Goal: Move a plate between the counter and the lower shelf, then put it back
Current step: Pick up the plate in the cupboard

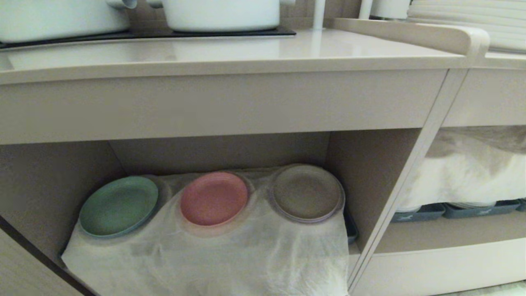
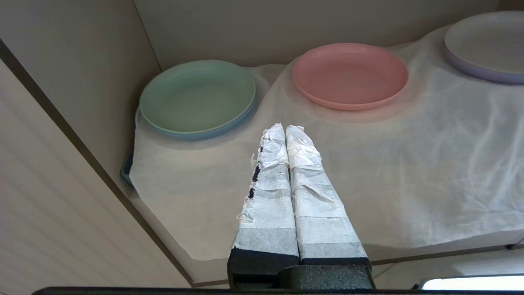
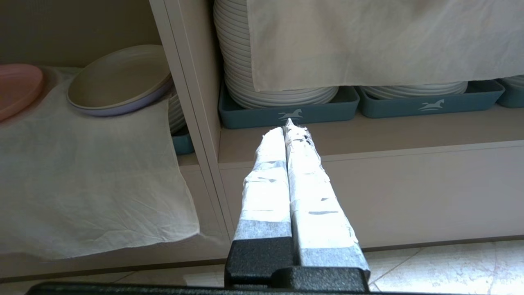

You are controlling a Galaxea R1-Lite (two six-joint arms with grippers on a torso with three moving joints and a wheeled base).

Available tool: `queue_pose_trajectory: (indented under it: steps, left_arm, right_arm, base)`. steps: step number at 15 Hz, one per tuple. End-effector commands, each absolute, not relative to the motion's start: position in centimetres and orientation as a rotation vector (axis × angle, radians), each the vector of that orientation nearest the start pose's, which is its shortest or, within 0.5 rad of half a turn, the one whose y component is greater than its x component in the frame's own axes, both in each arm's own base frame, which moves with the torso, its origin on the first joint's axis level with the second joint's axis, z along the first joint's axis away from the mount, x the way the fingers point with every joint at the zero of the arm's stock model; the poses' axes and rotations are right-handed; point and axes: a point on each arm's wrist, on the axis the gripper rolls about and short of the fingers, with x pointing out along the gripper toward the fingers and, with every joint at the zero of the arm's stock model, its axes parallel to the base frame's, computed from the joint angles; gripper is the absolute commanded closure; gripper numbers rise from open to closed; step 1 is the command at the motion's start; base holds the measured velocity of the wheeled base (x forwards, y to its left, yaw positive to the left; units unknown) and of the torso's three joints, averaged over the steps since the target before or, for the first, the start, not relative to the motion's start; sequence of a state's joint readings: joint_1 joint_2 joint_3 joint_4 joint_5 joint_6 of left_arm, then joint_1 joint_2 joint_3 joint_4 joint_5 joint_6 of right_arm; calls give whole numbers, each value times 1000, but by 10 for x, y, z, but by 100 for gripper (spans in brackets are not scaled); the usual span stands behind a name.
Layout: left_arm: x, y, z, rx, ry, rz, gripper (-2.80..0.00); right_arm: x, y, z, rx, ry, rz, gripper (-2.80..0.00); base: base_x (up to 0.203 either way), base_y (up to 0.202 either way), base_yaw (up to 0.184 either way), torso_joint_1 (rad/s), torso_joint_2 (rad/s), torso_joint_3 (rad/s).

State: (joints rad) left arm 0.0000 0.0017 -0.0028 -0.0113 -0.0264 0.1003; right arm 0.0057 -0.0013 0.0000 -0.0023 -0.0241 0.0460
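Plainly, the small round pink plastic plate (image 1: 213, 198) was found resting flat on the wrinkled white translucent cloth (image 1: 230, 255) that was draped over the floor of the beige-walled lower shelf (image 1: 365, 172), in the middle of a row of three. A green plate of like size (image 1: 118, 206) was seen just to its left, and a brown-grey plate (image 1: 307, 193) just to its right. The glossy beige counter (image 1: 230, 53) above was seen bare along its near edge, with white pots (image 1: 222, 14) standing on the black hob at its far side.

Neither arm was shown in the head view. The left gripper (image 2: 285, 130) was held out in front of the shelf, near the cloth's front part, its taped fingers (image 2: 272, 184) pressed together on nothing and aimed between the green and pink plates. The right gripper (image 3: 289, 126), likewise closed and empty, was parked in front of the neighbouring compartment with its grey-blue trays (image 3: 286, 112) of stacked white dishes.

Several risks were judged to lie ahead. With the fingers shut, the low rim could be pushed rather than grasped, and the plate slid farther back. The loose cloth could be pinched with the rim and dragged out, which would disturb all three plates. Since the neighbours sat so close, the green plate could be nudged or taken by mistake. A lift made too steeply could strike the plate against the underside of the counter.
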Motion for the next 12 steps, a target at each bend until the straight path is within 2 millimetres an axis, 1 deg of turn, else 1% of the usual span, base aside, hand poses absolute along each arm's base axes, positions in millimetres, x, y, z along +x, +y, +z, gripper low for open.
queue_pose_trajectory:
  steps: [1, 3, 4, 7, 9, 12]
  left_arm:
    - [-23, -1, 77, 94, -14, -27, 0]
    - [-23, -1, 79, 82, -17, -29, 0]
    - [-25, -1, 82, 76, -28, -33, 0]
    - [-33, -2, 106, 63, -30, -97, 0]
    - [-30, -2, 122, 51, 43, -113, 0]
    - [-17, -3, 145, 34, 208, -119, 0]
  right_arm:
    - [-23, -1, 76, 46, -3, -18, 0]
    - [-23, -1, 76, 46, -3, -18, 0]
    - [-23, -1, 76, 46, -3, -18, 0]
    - [-23, -1, 76, 46, -3, -18, 0]
    - [-23, -1, 76, 46, -3, -18, 0]
    - [-23, -1, 76, 46, -3, -18, 0]
  base:
    - [0, 0, 0, 0, 0, 0]
    - [0, 0, 0, 0, 0, 0]
    - [0, 0, 0, 0, 0, 0]
    - [0, 0, 0, 0, 0, 0]
    - [0, 0, 0, 0, 0, 0]
    - [0, 0, 0, 0, 0, 0]
